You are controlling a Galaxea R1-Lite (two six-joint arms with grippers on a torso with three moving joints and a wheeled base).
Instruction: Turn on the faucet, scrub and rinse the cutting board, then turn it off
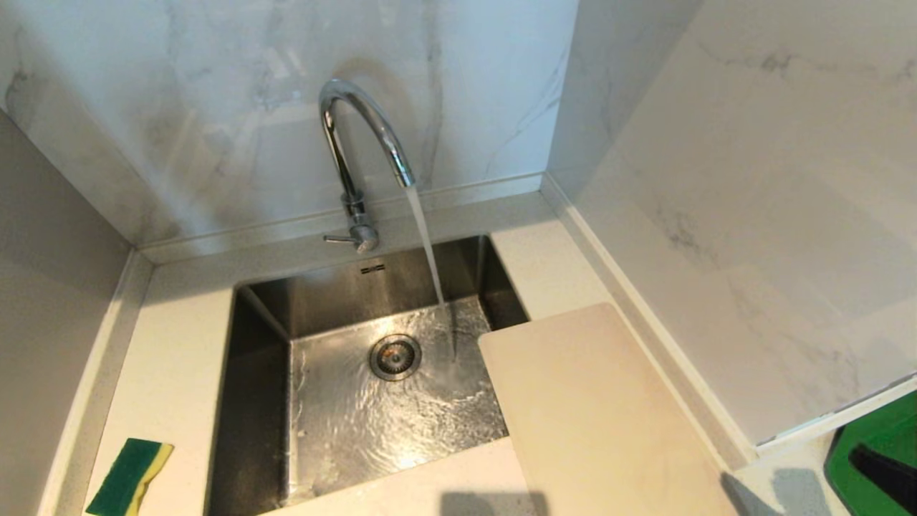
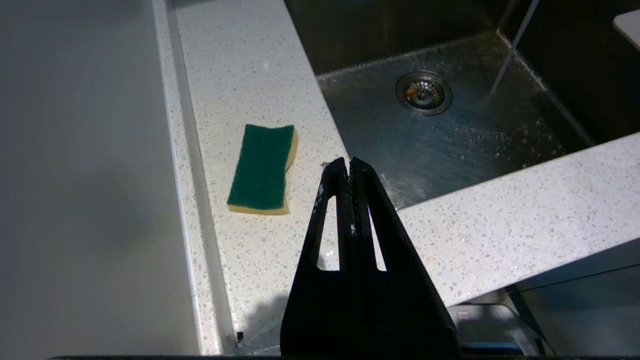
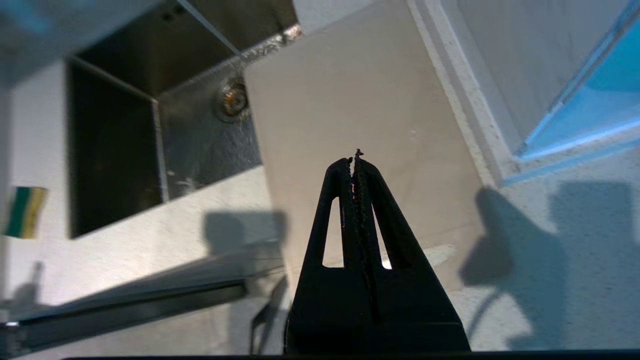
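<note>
Head view: faucet (image 1: 362, 136) running into the sink (image 1: 261, 315); cutting board (image 1: 602, 416) lies flat on the counter right of the basin, one corner overhanging it. Right gripper (image 3: 354, 161) hangs above the board, fingers pressed together, empty; left gripper (image 2: 349, 164) likewise clenched near the sponge (image 2: 262, 170). Board looks stiff, light, slippery once wet; the overhanging edge seems the best hold.

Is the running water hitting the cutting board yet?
Apart. The head view shows the water landing on the sink floor, clear of the cutting board corner.
</note>
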